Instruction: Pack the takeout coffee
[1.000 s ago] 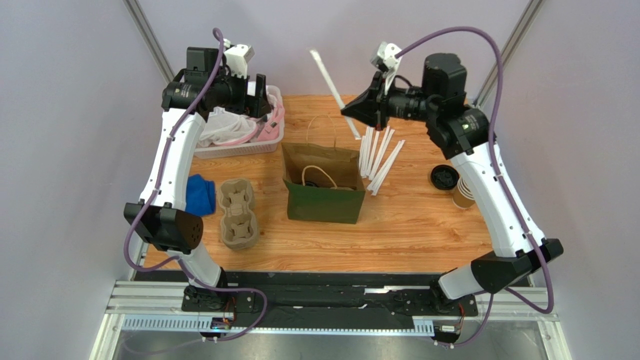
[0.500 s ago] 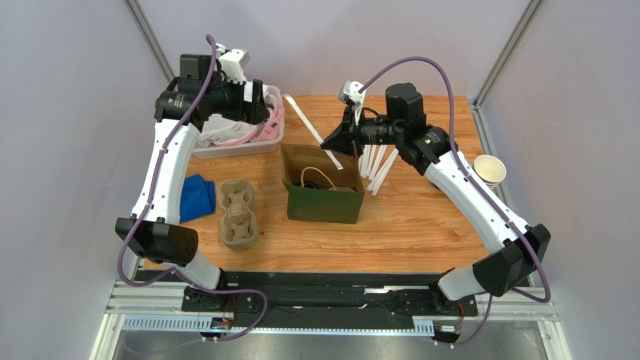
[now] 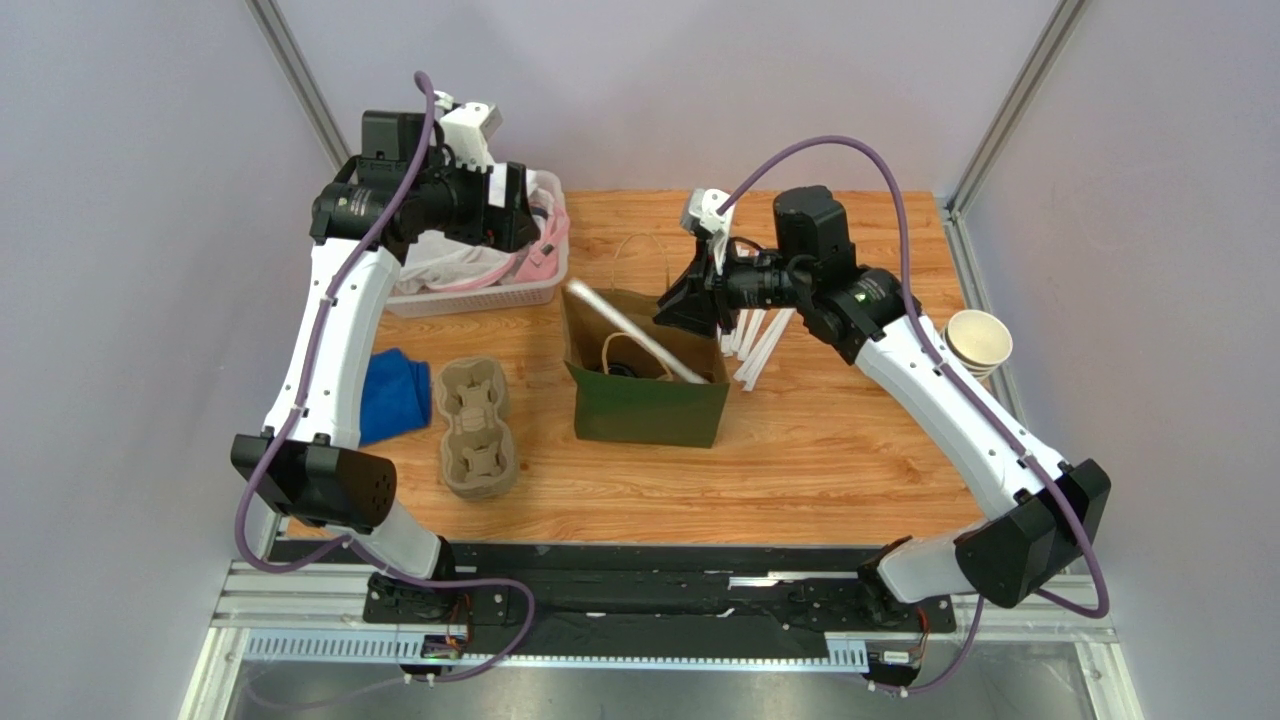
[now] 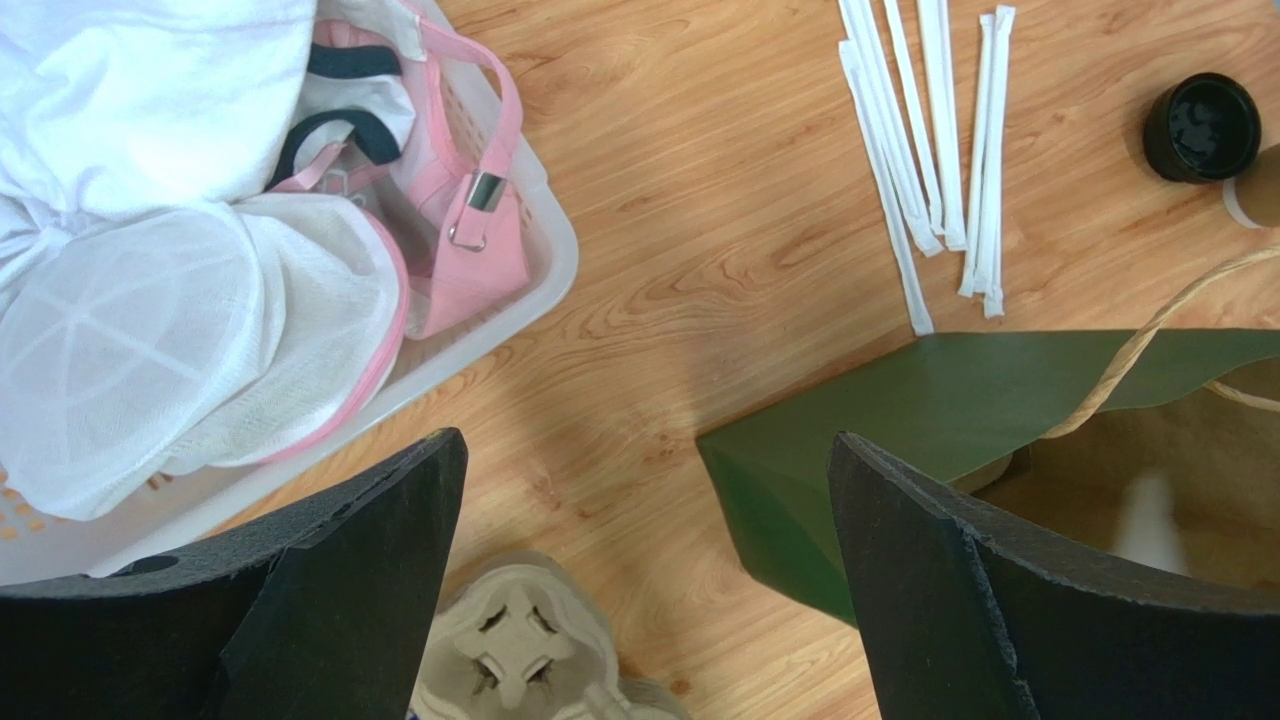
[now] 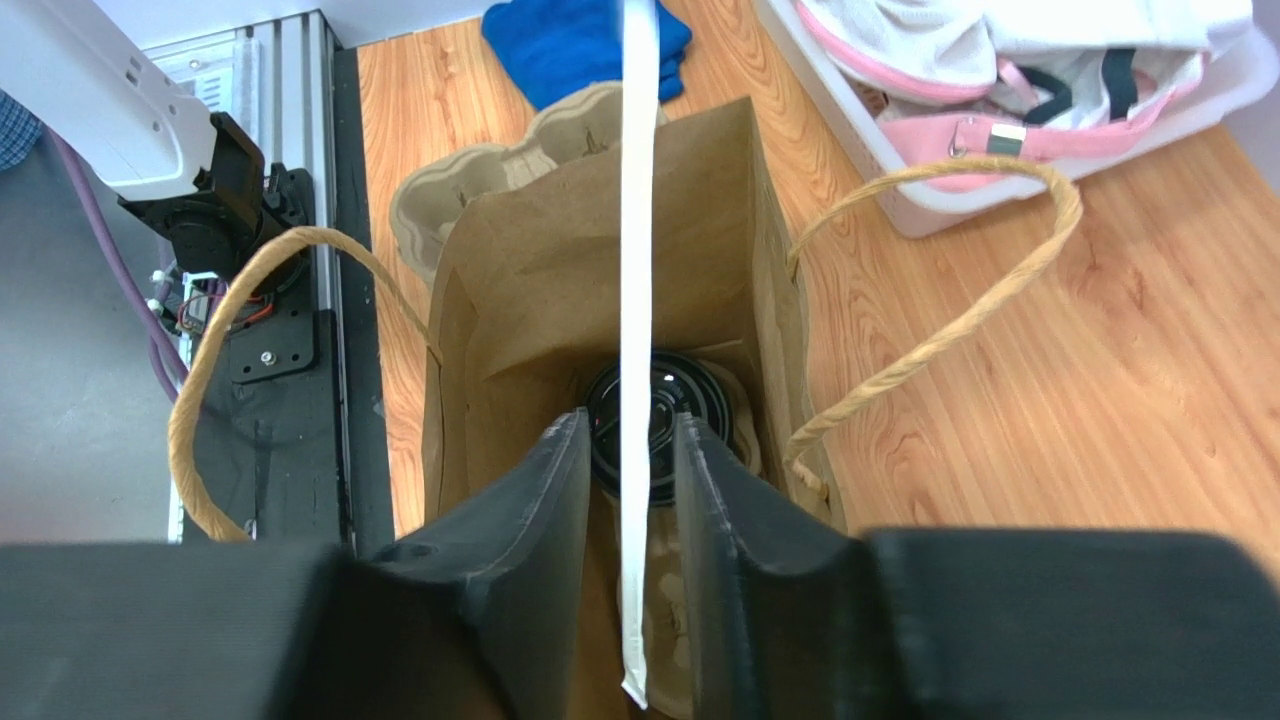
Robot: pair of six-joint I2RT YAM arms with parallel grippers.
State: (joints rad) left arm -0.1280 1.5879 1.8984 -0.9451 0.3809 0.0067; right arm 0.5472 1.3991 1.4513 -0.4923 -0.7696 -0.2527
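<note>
The takeout coffee shows only as a round black lid [image 5: 676, 393] deep inside the open green paper bag [image 3: 649, 408], whose brown inside [image 5: 511, 285] fills the right wrist view. My right gripper [image 3: 679, 308] hovers over the bag's mouth. Its jaws [image 5: 628, 420] are slightly apart, and a white wrapped straw [image 5: 640, 225] hangs between them with a gap on each side. From the top the straw [image 3: 631, 327] is a blur slanting across the bag's mouth. My left gripper [image 3: 519, 203] is open and empty, high over the table [image 4: 646, 438] between basket and bag [image 4: 932, 405].
A white basket [image 3: 466, 296] of cloths stands back left. Grey pulp cup carriers [image 3: 478, 428] and a blue cloth [image 3: 394, 393] lie left of the bag. Several wrapped straws [image 3: 762, 327] lie right of it. An open paper cup [image 3: 978, 341] and a loose black lid [image 4: 1202, 128] are at the right.
My right gripper came down and left over the bag with the straw. The straw stayed slanting as it came down into the bag's mouth. The left arm has barely moved.
</note>
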